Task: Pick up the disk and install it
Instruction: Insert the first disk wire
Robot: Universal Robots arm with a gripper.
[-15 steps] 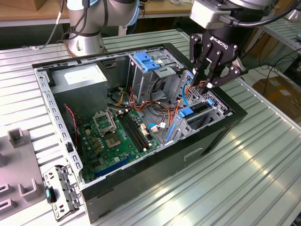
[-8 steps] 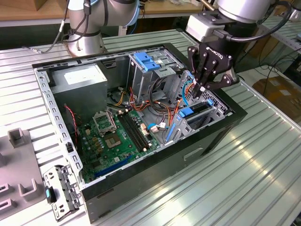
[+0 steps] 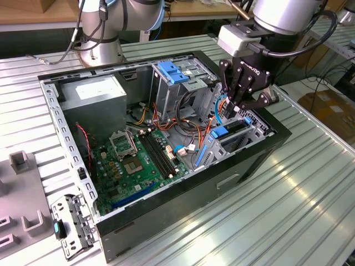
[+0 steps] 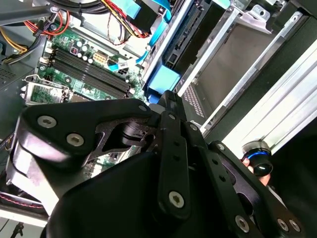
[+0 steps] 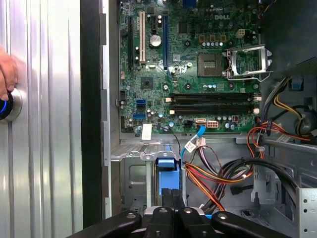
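The computer case (image 3: 183, 185) lies open on a silver surface (image 3: 310, 188) made of long ribbed metal strips. A green board (image 3: 138, 160) covers part of the case's floor. In the upper right of the exterior view the gripper (image 3: 235, 112) hangs over the drive bay at the case's corner. Its jaws are closed tight together with nothing between them. Their tips are right at the blue end of the disk (image 3: 222, 133), which sits in the bay's slot; I cannot tell if they touch it.

At the lower left, grey plastic blocks (image 3: 22, 160) and a small metal bracket (image 3: 72, 224) lie on the surface. At the upper left stands another robot's base (image 3: 100, 50). A brown box (image 3: 327, 105) sits at the exterior view's right.

In the first wrist view a person's hand (image 5: 7, 74) rests on a round blue-lit button (image 5: 6, 106) on the surface beside the case.
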